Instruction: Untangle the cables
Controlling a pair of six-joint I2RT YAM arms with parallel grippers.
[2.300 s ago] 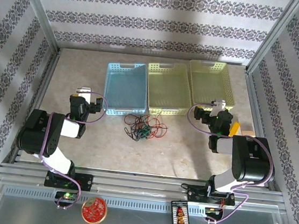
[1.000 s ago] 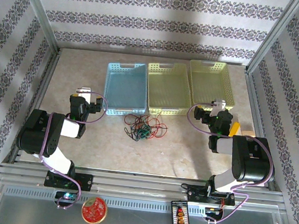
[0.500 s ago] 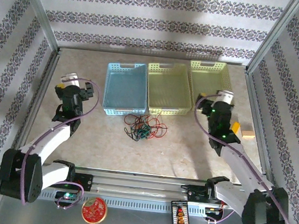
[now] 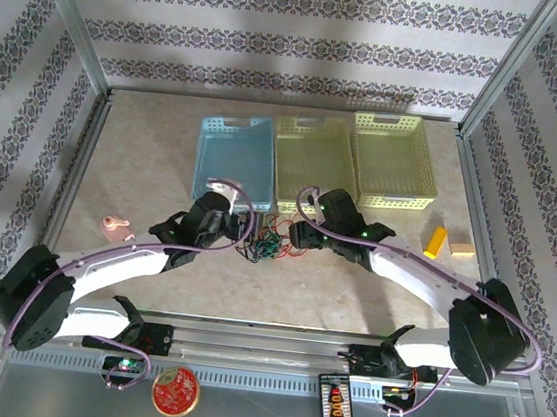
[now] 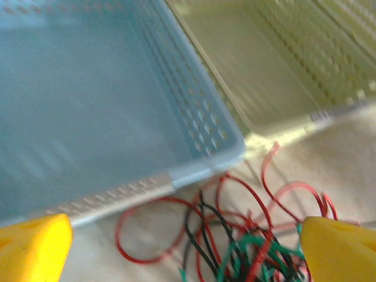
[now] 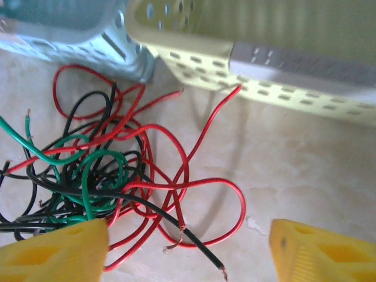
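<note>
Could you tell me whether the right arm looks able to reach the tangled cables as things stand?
Probably yes: the right pincer hangs open right over the cables, with nothing between them.

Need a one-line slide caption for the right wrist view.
Right gripper open over tangled red, black and green cables on the table, beside blue basket and yellow basket.

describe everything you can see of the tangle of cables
The cables are thin, glossy red, black and green wires, looped loosely through each other into one flat knot with several cut ends sticking out. The tangle lies on the beige table, just in front of where the blue basket and yellow-green basket meet. Nothing grips it.
</note>
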